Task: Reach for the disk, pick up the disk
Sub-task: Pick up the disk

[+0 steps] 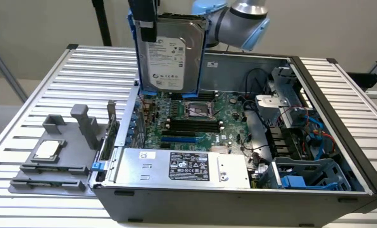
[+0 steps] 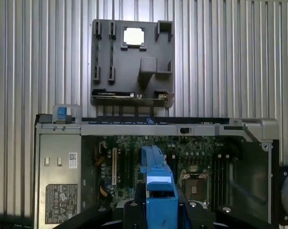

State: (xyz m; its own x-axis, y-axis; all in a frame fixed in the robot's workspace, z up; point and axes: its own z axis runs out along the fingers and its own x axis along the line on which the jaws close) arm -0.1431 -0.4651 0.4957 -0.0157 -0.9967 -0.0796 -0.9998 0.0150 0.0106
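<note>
The disk, a silver-grey hard drive with a white label in a blue caddy, hangs upright in the air above the back of the open computer case. My gripper is shut on its upper part, with a black finger lying across the labelled face. In the wrist view the disk shows edge-on as a blue strip between the two dark fingers of my gripper, high above the motherboard.
The case holds a motherboard, a silver box with a black label, cables and a blue drive cage. A grey fixture carrying a small silver chip lies on the slatted table at the exterior view's left.
</note>
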